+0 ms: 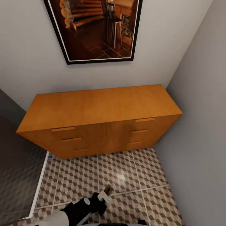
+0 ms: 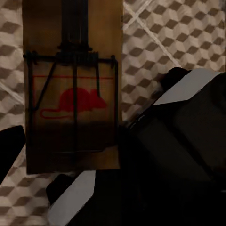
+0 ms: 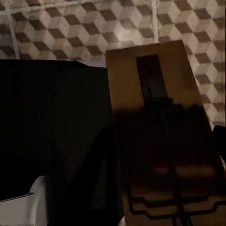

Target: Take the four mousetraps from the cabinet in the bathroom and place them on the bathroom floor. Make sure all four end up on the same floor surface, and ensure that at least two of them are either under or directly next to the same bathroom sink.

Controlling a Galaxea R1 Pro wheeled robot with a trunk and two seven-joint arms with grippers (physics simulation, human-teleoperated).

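**Operator:** Nearest the left wrist camera is a mousetrap (image 2: 73,89) — report its condition.

**Technician:** Flat brown wooden board, red mouse outline printed on it, thin dark wire frame across the top face; it sits between the dark fingers (image 2: 9,150) of the left gripper (image 2: 66,155), which is closed on its near end; patterned tiles show behind it.

**Operator:** Right wrist view?

**Technician:** The same mousetrap (image 3: 160,122) fills the near field, its far end raised against the tiles, its near end in shadow; a dark finger edge (image 3: 219,139) shows at one side and a large black body (image 3: 56,136) lies just beside the board; the right gripper appears clamped on this trap, though the contact itself is too dark to confirm.

**Operator:** Head view?

**Technician:** The cabinet (image 1: 97,110) stands against the wall in the corner, flat top bare, all drawer fronts flush; a framed picture (image 1: 94,28) hangs above it; the bathroom floor (image 1: 125,175) lies in front — cube-pattern tiles with pale grout; at the lower edge a black-and-white arm (image 1: 84,207) reaches forward over the tiles, a small brown piece (image 1: 107,190) standing up at its tip.
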